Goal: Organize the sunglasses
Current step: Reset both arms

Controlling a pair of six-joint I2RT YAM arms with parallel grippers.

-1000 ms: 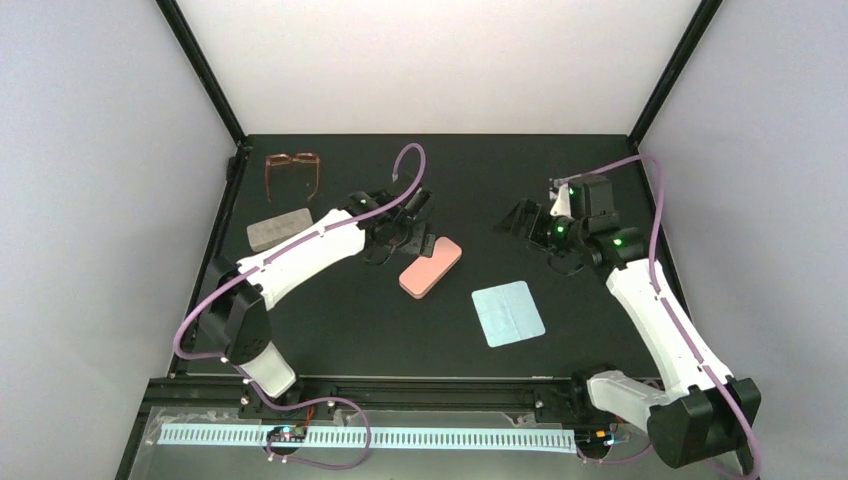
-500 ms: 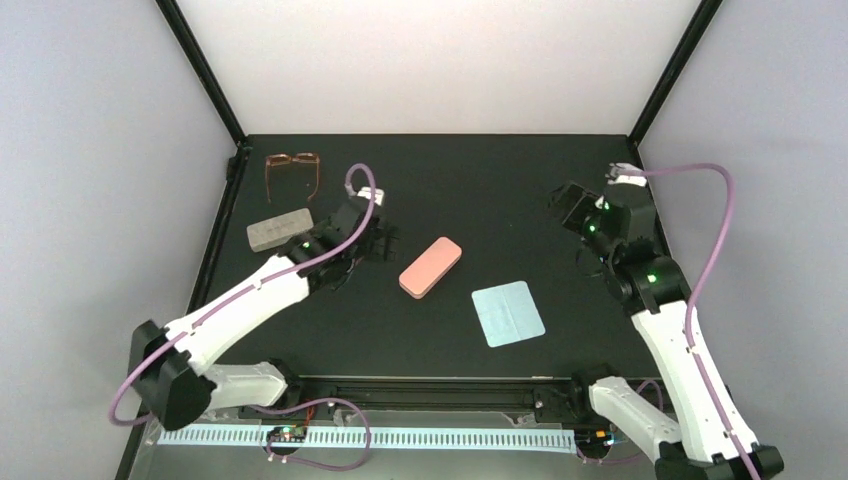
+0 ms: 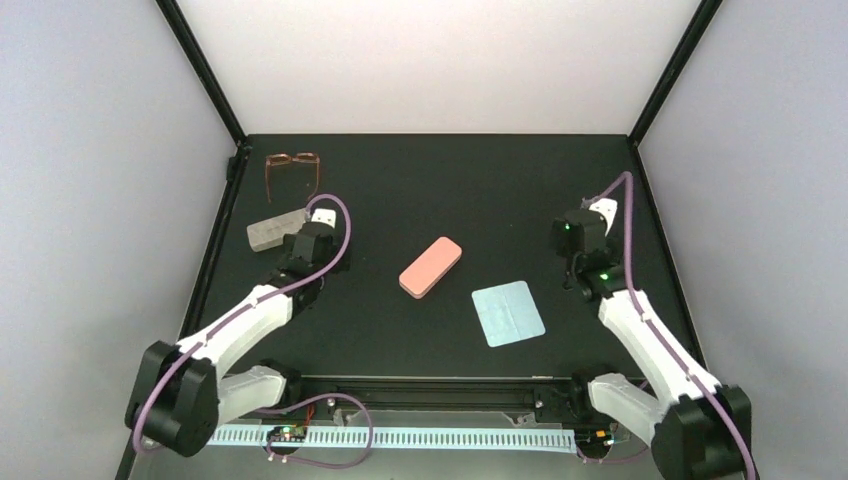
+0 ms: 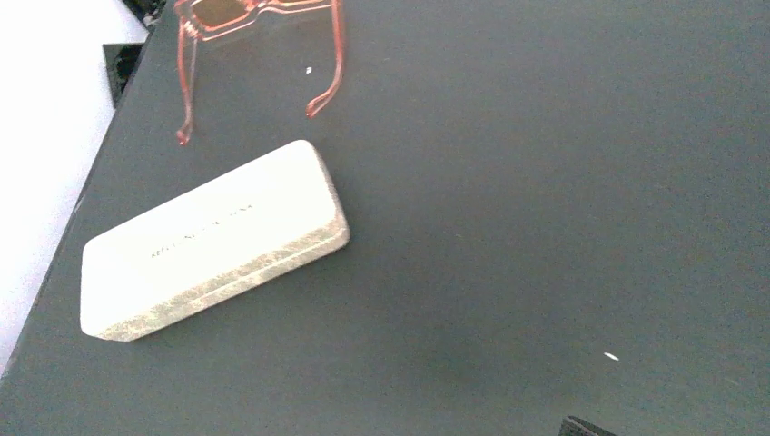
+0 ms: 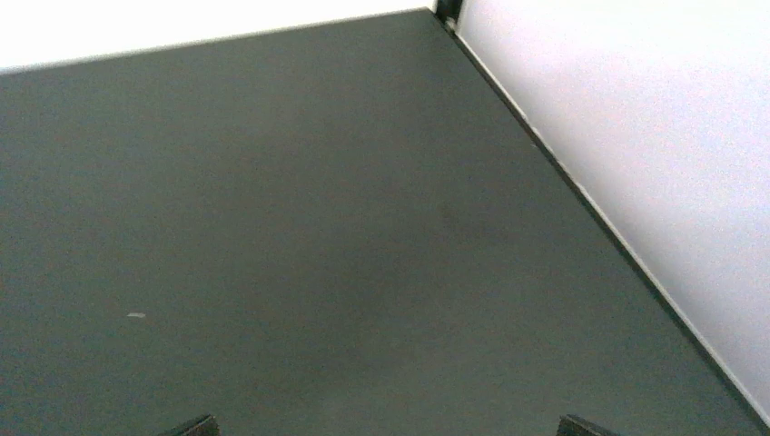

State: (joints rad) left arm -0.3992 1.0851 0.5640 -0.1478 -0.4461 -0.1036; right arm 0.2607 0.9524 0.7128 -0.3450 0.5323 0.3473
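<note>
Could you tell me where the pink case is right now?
In the top view, the pink case lies near the middle of the table, with the blue cloth just to its right, nearer the arm bases.

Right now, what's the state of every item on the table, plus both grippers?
pink-framed glasses: arms unfolded, sitting on the table
grey case: closed, lying flat
pink case: closed, lying flat
blue cloth: spread flat
left gripper: open, empty
right gripper: open, empty
</note>
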